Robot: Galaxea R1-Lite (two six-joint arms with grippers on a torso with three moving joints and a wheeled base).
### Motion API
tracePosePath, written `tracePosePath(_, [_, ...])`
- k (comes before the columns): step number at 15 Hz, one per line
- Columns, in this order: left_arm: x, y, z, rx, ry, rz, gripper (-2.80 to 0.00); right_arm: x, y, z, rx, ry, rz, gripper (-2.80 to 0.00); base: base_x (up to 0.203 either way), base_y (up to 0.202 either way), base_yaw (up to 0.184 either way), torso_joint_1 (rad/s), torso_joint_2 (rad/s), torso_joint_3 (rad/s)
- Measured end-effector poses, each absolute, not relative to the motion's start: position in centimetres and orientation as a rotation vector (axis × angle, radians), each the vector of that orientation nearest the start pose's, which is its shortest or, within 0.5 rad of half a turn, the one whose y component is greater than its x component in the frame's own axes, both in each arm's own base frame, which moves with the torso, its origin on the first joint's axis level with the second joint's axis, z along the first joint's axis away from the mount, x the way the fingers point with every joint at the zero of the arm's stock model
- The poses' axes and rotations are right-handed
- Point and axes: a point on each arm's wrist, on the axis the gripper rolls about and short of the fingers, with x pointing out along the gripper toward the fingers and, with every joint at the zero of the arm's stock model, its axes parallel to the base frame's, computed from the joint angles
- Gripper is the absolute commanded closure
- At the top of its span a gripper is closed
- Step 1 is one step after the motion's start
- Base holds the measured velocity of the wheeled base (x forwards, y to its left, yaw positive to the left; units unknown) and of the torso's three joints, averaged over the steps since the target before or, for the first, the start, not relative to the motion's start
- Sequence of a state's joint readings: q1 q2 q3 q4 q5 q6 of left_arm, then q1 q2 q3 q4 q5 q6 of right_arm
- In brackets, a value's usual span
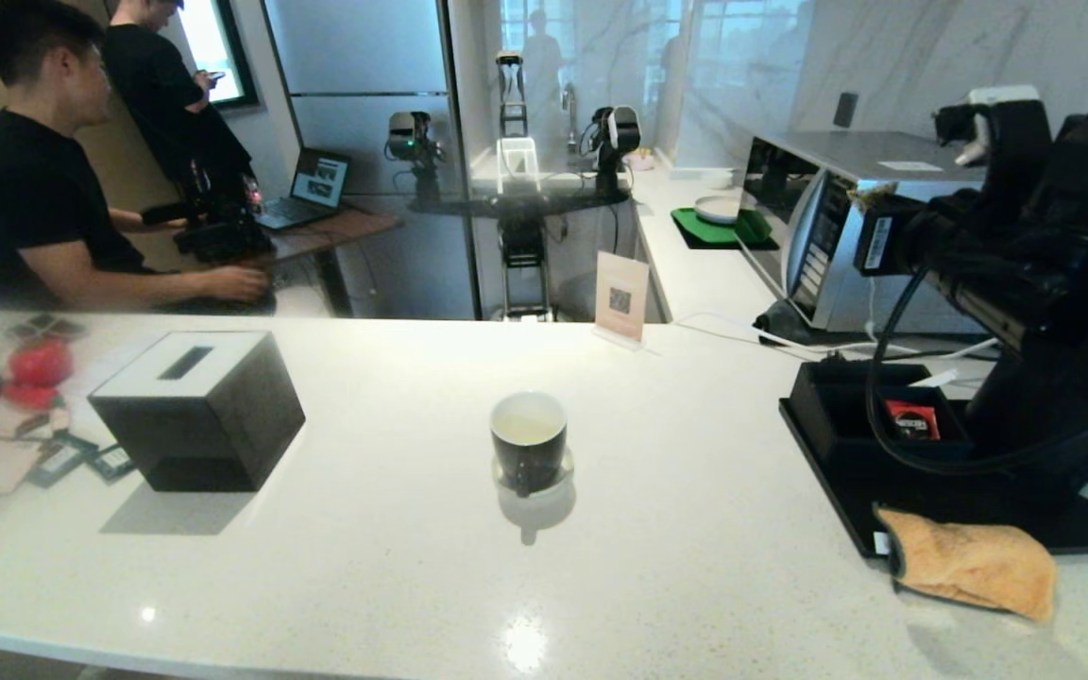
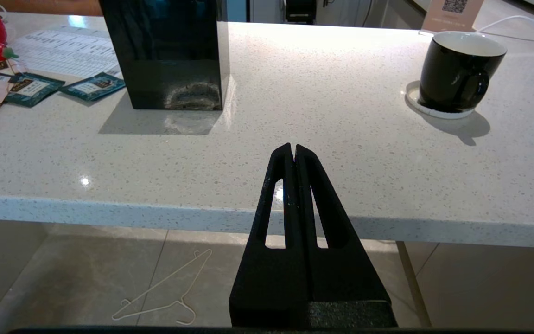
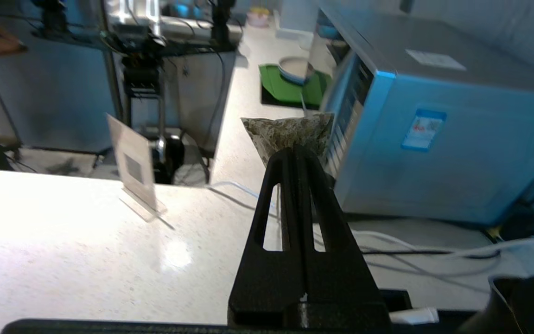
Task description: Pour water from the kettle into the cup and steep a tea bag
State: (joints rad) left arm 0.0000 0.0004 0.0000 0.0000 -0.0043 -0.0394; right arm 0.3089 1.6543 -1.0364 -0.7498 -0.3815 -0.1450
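The cup (image 1: 528, 439) is a small black mug, white inside, on a round coaster mid-counter; it also shows in the left wrist view (image 2: 457, 69). My right gripper (image 3: 296, 149) is raised at the right of the counter, in front of the microwave, and is shut on the tea bag (image 3: 288, 132), a speckled grey-green pouch sticking out past the fingertips (image 1: 870, 195). The kettle (image 1: 1011, 406) is a black body on the tray, mostly hidden behind my right arm. My left gripper (image 2: 293, 147) hangs shut and empty just off the counter's front edge.
A black cube tissue box (image 1: 199, 406) stands at the left with teal packets (image 2: 93, 86) beside it. A black tray (image 1: 846, 491) at the right holds a red sachet (image 1: 912, 420); an orange cloth (image 1: 974, 562) lies in front. Behind are a microwave (image 1: 818, 227), cables, a sign (image 1: 621, 297) and a seated person (image 1: 25, 189).
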Motion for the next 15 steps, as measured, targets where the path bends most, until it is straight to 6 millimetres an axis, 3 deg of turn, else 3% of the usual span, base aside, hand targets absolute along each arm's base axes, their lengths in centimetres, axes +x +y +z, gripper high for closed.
tracePosePath(7, [-2.3, 0.0, 7.5, -0.04, 0.001, -0.004, 0.0, 28.1, 13.3, 29.7, -0.058, -0.203, 0.072, 0.0, 0.0, 0.0, 0.0, 0.0, 0.0, 0.0])
tracePosePath(15, [-2.3, 0.0, 7.5, -0.039, 0.001, -0.005, 0.0, 26.6, 18.7, 30.3, -0.027, -0.239, 0.235, 0.0, 0.0, 0.0, 0.0, 0.0, 0.0, 0.0])
